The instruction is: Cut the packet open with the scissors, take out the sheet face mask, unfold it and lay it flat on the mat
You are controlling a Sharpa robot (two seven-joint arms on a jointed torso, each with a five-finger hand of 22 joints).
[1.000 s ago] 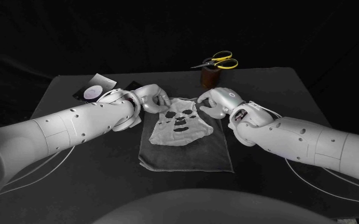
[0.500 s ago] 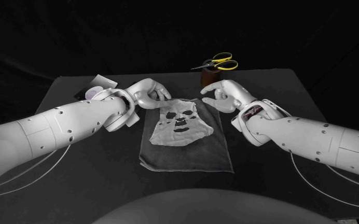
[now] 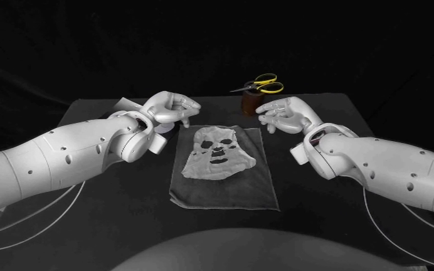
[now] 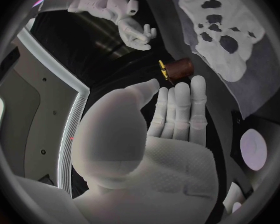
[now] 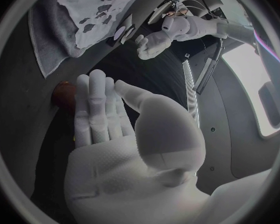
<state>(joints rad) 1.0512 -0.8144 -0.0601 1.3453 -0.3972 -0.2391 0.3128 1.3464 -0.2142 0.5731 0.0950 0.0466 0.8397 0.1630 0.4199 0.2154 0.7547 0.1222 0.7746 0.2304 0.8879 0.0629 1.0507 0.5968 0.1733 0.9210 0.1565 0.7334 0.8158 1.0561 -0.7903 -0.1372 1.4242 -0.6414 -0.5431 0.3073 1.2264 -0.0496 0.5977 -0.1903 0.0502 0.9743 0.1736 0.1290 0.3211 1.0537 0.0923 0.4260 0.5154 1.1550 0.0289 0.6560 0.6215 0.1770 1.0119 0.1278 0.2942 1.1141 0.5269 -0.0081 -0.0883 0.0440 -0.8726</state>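
Observation:
The white sheet mask [image 3: 217,152] lies unfolded and flat on the grey mat [image 3: 226,189], eye and mouth holes showing. My left hand [image 3: 168,109] hovers off the mat's far left corner, fingers apart and holding nothing. My right hand [image 3: 286,115] hovers off the far right corner, also holding nothing. Both wrist views show straight fingers with bare palms: the left hand [image 4: 171,114] and the right hand [image 5: 109,114]. The mask [image 4: 224,32] and mat [image 4: 264,79] lie beyond the left hand's fingers. The cut packet [image 3: 125,103] lies behind my left wrist.
Yellow-handled scissors [image 3: 262,85] lie across the top of a brown holder [image 3: 252,103] at the table's far edge, just beyond my right hand. The packet's round label [image 4: 253,149] lies beside the mat. The black table [image 3: 344,114] runs out to its right edge.
Both hands have let go of the mask's top corners, lifted and drawn away from the mat toward the far side. The mask stays flat on the mat.

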